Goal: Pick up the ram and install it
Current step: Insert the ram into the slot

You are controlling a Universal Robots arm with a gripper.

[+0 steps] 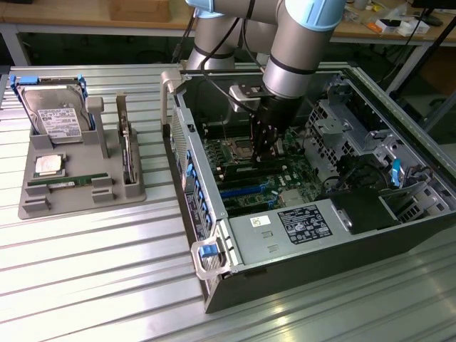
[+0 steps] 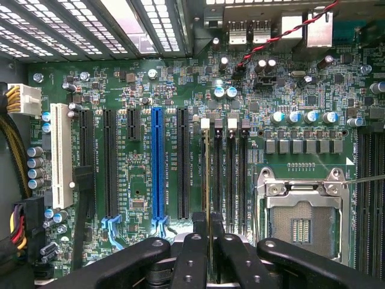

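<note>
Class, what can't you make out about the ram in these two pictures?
Ram faces, chips and label: wrist view, it stands edge-on.
Whether it sits in the slot: exterior view, the gripper covers it; wrist view looks straight down its edge.
One end of the slot: wrist view, the fingers cover it.

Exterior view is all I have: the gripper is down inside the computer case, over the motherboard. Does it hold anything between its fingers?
Observer: Yes. In the wrist view the gripper is shut on the ram, which shows edge-on as a thin line.
Operator: Which memory slot does it line up with?
Observer: The one ending in a white latch. Two slots have such latches, and this is the one nearer the blue slot.
Operator: Is it seated already?
Observer: I cannot tell from this angle.
</note>
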